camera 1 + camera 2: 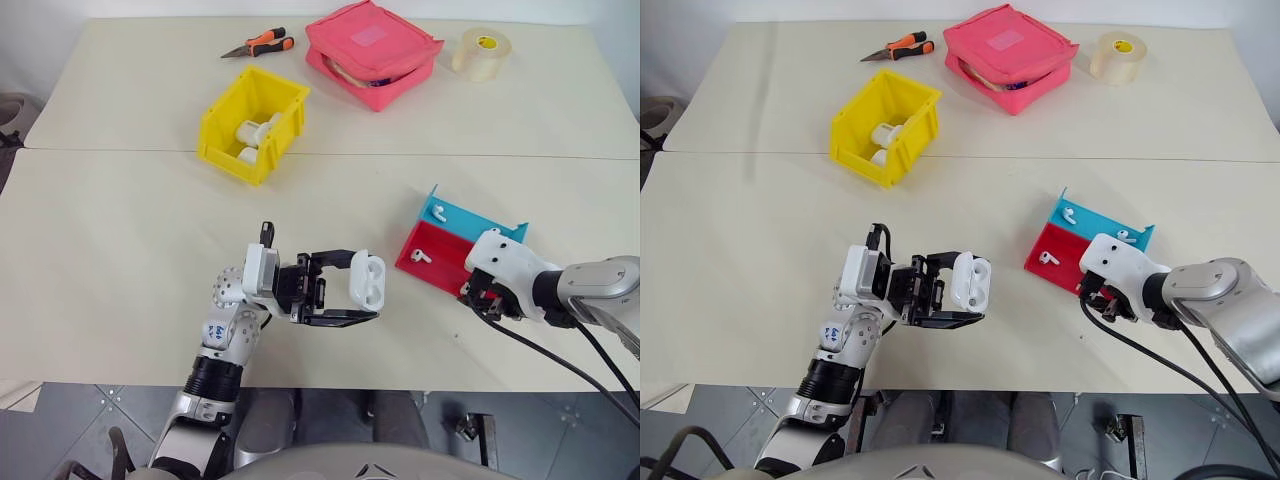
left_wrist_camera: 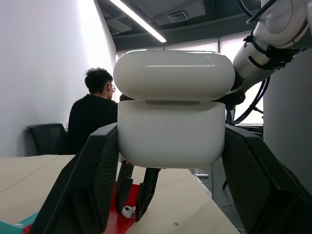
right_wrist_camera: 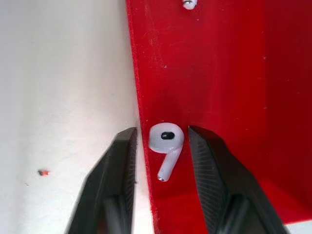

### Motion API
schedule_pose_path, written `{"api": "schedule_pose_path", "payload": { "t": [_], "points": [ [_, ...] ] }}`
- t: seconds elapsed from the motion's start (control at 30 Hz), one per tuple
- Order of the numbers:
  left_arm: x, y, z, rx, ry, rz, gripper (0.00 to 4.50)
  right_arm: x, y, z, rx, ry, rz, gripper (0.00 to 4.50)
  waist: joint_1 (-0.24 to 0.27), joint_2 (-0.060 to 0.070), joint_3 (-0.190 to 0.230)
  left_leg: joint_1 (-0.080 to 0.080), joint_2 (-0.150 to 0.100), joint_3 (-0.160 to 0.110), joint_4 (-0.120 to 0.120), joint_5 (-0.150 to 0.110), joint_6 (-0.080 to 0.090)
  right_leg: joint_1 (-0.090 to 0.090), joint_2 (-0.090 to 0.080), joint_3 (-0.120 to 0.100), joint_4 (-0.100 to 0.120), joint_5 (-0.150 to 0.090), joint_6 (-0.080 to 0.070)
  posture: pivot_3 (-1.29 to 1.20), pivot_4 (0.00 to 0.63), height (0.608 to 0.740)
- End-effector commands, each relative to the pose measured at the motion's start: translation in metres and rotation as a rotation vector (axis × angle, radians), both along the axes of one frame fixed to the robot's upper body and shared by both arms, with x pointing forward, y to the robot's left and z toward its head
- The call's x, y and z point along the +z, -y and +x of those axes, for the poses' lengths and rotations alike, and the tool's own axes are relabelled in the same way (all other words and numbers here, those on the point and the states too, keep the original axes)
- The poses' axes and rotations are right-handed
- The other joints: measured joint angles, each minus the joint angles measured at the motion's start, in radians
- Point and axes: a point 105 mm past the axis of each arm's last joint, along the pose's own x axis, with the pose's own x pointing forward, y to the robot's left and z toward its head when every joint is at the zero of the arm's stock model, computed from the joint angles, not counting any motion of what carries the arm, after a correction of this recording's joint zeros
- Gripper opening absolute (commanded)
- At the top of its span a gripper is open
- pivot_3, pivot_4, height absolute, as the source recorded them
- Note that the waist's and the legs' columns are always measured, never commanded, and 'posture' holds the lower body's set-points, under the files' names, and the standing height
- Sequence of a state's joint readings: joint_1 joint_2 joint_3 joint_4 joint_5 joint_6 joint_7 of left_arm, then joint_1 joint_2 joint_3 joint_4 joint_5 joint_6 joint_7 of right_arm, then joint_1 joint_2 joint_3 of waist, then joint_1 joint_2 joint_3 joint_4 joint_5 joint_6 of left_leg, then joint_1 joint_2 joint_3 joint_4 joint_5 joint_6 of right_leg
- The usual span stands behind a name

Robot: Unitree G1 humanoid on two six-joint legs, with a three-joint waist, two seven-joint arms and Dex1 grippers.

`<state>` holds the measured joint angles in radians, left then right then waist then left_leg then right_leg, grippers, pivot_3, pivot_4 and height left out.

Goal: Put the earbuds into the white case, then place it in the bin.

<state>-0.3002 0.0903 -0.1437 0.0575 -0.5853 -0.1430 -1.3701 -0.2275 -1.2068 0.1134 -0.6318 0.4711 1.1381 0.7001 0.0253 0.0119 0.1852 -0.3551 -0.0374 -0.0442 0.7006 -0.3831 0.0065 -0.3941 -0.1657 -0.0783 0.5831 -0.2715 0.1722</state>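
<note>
**Case held open, right claw over an earbud in the red tray**

The left gripper point(image 1: 345, 290) is clamped on the white case point(image 1: 367, 279), holding it above the table point(image 1: 120, 260) near the front edge. The case lid stands open, and its two wells show empty in the head views.

To the right lies a shallow tray, one half red point(image 1: 440, 262), one half blue point(image 1: 470, 220). The blue half holds two earbuds: one point(image 1: 437, 212) near its left end, one point(image 1: 1124, 236) further right, close beside the right arm's white housing. The red half holds one earbud point(image 1: 421, 256) in the open and another point(image 3: 166, 148) near the tray's edge. The right gripper point(image 3: 161, 146) stands over that last one, its fingers point(image 3: 119, 161) narrowed to either side of it; one finger is outside the tray's edge, and I cannot tell whether either touches the earbud.

The yellow bin point(image 1: 222, 128) sits further back on the table, well apart from both arms, with white cases point(image 1: 255, 130) already inside. Behind it lie orange-handled pliers point(image 1: 258, 43), a pink pouch point(image 1: 372, 52) partly unzipped, and a roll of tape point(image 1: 481, 53).
</note>
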Motion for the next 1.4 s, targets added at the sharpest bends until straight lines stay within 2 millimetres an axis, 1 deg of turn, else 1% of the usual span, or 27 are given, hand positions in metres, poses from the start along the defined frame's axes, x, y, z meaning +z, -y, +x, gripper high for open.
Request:
{"api": "schedule_pose_path", "payload": {
  "t": [0.03, 0.27, 0.33, 0.4, 0.47, 0.6, 0.67, 0.73, 0.83, 0.97, 1.03, 1.1, 1.17, 1.27, 1.4],
  "points": [
    [0.001, -0.002, -0.002, -0.001, 0.008, -0.015, 2.77, -0.006, -0.002, -0.002, 0.006, -0.018, 0.000, 0.51, 0.000, 0.000, 0.000, 0.000, 0.000, 0.000, 0.000, 0.000, 0.000, 0.000, 0.000, 0.000, 0.000, 0.000, 0.000, 0.00, 0.150, 0.740],
    [0.001, -0.004, 0.000, -0.004, 0.005, -0.010, 2.77, -0.005, -0.003, -0.003, 0.004, -0.005, 0.005, 0.48, -0.001, -0.001, -0.001, 0.001, 0.000, 0.000, 0.000, 0.000, 0.000, 0.000, 0.000, 0.000, 0.000, 0.000, 0.000, 0.00, 0.150, 0.740],
    [0.001, -0.004, 0.001, -0.008, -0.006, -0.016, 2.77, 0.000, -0.003, -0.002, 0.003, 0.018, 0.019, 0.48, 0.000, -0.001, -0.001, 0.001, 0.000, 0.000, 0.000, 0.000, 0.000, 0.000, 0.000, 0.000, 0.000, 0.000, 0.000, 0.00, 0.150, 0.740],
    [0.001, -0.003, 0.002, -0.014, -0.016, -0.016, 2.77, 0.010, -0.006, -0.001, 0.024, 0.065, 0.078, 0.48, 0.000, -0.001, -0.001, 0.000, 0.000, 0.000, 0.000, 0.000, 0.000, 0.000, 0.000, 0.000, 0.000, 0.000, 0.000, 0.00, 0.150, 0.740],
    [0.001, -0.004, 0.004, -0.015, -0.029, -0.007, 2.77, 0.023, -0.014, -0.002, 0.060, 0.136, 0.193, 0.48, 0.002, -0.001, -0.001, 0.000, 0.000, 0.001, 0.000, 0.000, 0.000, 0.000, 0.000, 0.000, 0.000, 0.000, 0.000, 0.00, 0.150, 0.740],
    [-0.002, -0.013, 0.009, -0.020, -0.052, 0.013, 2.77, 0.052, -0.026, -0.005, 0.135, 0.342, 0.404, 0.48, 0.004, -0.001, -0.001, 0.000, -0.001, 0.001, 0.000, 0.000, 0.000, 0.000, 0.000, 0.000, 0.000, 0.000, 0.000, 0.00, 0.150, 0.740],
    [-0.004, -0.018, 0.012, -0.022, -0.057, 0.024, 2.77, 0.069, -0.038, -0.008, 0.182, 0.461, 0.542, 0.48, 0.002, -0.001, -0.001, 0.000, 0.000, 0.001, 0.000, 0.000, 0.000, 0.000, 0.000, 0.000, 0.001, 0.000, 0.000, 0.00, 0.150, 0.740],
    [-0.005, -0.016, 0.014, -0.028, -0.065, 0.037, 2.77, 0.086, -0.047, -0.016, 0.223, 0.574, 0.714, 0.48, 0.001, -0.001, -0.001, 0.001, 0.000, 0.001, 0.000, 0.000, 0.000, 0.000, 0.000, 0.000, 0.001, 0.000, 0.000, 0.00, 0.150, 0.740],
    [-0.004, -0.017, 0.017, -0.035, -0.078, 0.046, 2.77, 0.098, -0.057, -0.023, 0.231, 0.673, 0.911, 0.48, -0.001, -0.001, -0.001, 0.001, 0.000, 0.001, 0.000, 0.000, 0.000, 0.000, 0.001, 0.000, 0.002, 0.000, 0.000, 0.00, 0.150, 0.740],
    [0.000, -0.020, 0.021, -0.040, -0.086, 0.057, 2.77, 0.114, -0.080, -0.029, 0.216, 0.742, 1.218, 0.48, -0.003, -0.001, -0.001, 0.002, 0.000, 0.000, 0.000, 0.001, -0.001, 0.000, 0.001, 0.001, 0.003, 0.000, 0.000, 0.00, 0.150, 0.740],
    [0.005, -0.021, 0.023, -0.036, -0.091, 0.055, 2.77, 0.116, -0.092, -0.028, 0.220, 0.730, 1.300, 0.48, -0.004, -0.001, -0.001, 0.002, 0.000, 0.000, 0.000, 0.001, -0.002, 0.000, 0.001, 0.001, 0.003, 0.000, 0.000, 0.00, 0.150, 0.740],
    [0.010, -0.023, 0.025, -0.034, -0.096, 0.053, 2.77, 0.115, -0.101, -0.028, 0.229, 0.717, 1.335, 0.48, -0.005, -0.001, -0.001, 0.003, 0.000, -0.001, 0.000, 0.001, -0.002, 0.000, 0.001, 0.002, 0.004, 0.000, 0.000, 0.00, 0.150, 0.740],
    [0.013, -0.024, 0.024, -0.042, -0.098, 0.063, 2.77, 0.108, -0.111, -0.024, 0.230, 0.696, 1.376, 0.48, -0.006, 0.000, -0.001, 0.003, 0.000, -0.001, 0.000, 0.001, -0.002, 0.000, 0.001, 0.002, 0.004, 0.000, 0.000, 0.00, 0.150, 0.740],
    [0.018, -0.024, 0.024, -0.047, -0.099, 0.070, 2.77, 0.102, -0.120, -0.021, 0.232, 0.680, 1.406, 0.48, -0.009, 0.000, -0.001, 0.003, 0.000, 0.000, 0.000, 0.001, -0.002, 0.000, 0.001, 0.002, 0.004, 0.000, 0.000, 0.00, 0.150, 0.740],
    [0.030, -0.021, 0.025, -0.051, -0.092, 0.067, 2.77, 0.092, -0.129, -0.019, 0.242, 0.664, 1.418, 0.48, -0.006, 0.000, -0.001, 0.003, 0.000, 0.000, 0.000, 0.001, -0.002, 0.000, 0.001, 0.002, 0.004, 0.000, 0.000, 0.00, 0.150, 0.740]
  ]
}}
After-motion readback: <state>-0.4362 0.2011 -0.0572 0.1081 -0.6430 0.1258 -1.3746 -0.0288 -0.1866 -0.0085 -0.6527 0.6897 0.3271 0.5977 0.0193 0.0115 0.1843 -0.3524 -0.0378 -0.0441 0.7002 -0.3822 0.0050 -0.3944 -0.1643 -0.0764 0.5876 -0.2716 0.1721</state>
